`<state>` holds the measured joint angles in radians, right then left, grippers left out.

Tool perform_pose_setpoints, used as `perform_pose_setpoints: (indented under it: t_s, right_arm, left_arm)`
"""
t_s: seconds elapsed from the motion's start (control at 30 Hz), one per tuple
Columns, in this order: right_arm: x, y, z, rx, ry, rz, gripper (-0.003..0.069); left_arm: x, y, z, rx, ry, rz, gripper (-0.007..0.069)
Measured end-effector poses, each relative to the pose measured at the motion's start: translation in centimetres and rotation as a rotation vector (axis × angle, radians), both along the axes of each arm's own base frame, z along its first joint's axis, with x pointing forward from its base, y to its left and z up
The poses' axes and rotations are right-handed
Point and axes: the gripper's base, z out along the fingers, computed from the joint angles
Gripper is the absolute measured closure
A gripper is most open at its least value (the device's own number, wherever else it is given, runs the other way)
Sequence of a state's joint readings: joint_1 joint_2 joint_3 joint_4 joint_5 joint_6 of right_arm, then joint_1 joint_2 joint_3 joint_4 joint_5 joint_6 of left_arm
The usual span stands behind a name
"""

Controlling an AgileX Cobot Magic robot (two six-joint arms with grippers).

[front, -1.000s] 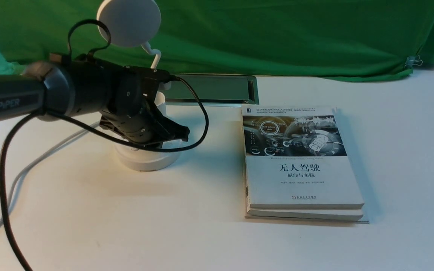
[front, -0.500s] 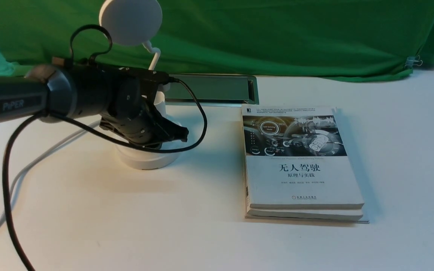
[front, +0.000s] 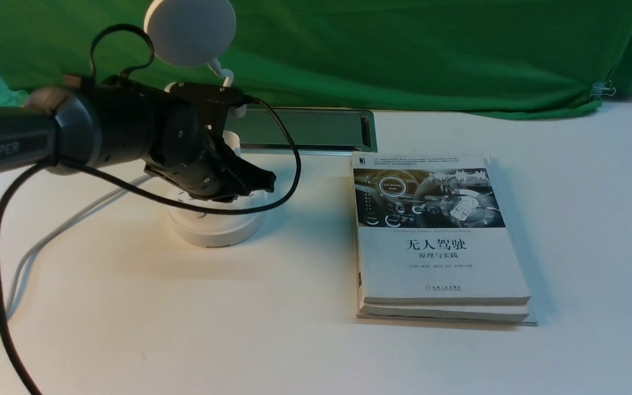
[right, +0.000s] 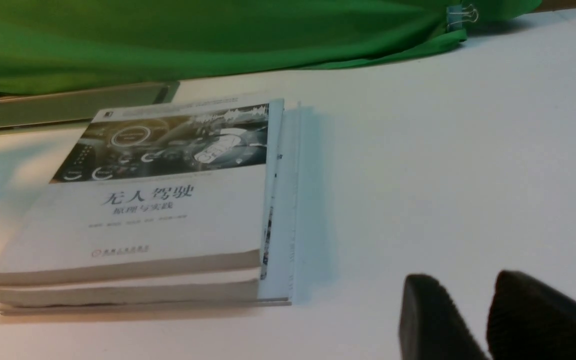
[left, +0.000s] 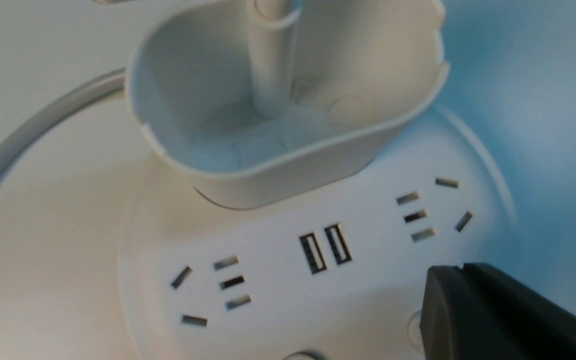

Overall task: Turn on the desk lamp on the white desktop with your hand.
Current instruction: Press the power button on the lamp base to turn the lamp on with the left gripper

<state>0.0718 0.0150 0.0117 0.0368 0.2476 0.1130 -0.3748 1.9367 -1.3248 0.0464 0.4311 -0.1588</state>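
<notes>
Lettering "PiPER" marks the left arm (front: 14,148) in the front view; it reaches in from the left, and the left end effector (front: 264,182), jaws drawn together into one blunt tip, hangs over the round base of the desk lamp (front: 214,227). The lamp stands on the white tabletop (front: 184,329) before the cable slot (front: 305,129), left of a stack of books (front: 439,258) titled "无人驾驶", with "原理与实践" beneath. In the left wrist view that dark tip partly hides a small round button (left: 413,325) on the base, near two USB ports (left: 325,247); whether it touches cannot be judged. In the right wrist view the right end effector (right: 478,320), jaws a narrow gap apart, holds nothing above the tabletop, right of the books.
</notes>
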Motion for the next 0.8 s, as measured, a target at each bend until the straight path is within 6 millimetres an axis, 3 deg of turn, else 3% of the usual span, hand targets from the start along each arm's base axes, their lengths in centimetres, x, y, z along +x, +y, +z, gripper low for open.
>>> perform_pose_setpoints:
  t_s: [0.67, 0.8]
  right_arm:
    - [0.0, 0.0, 0.0, 0.0, 0.0, 0.0, 0.0418]
    - [0.0, 0.0, 0.0, 0.0, 0.0, 0.0, 0.0418]
  left_arm:
    - [0.5, -0.3, -2.6, -0.012, 0.083, 0.038, 0.0603]
    - [0.6, -0.3, -2.3, -0.015, 0.074, 0.037, 0.0603]
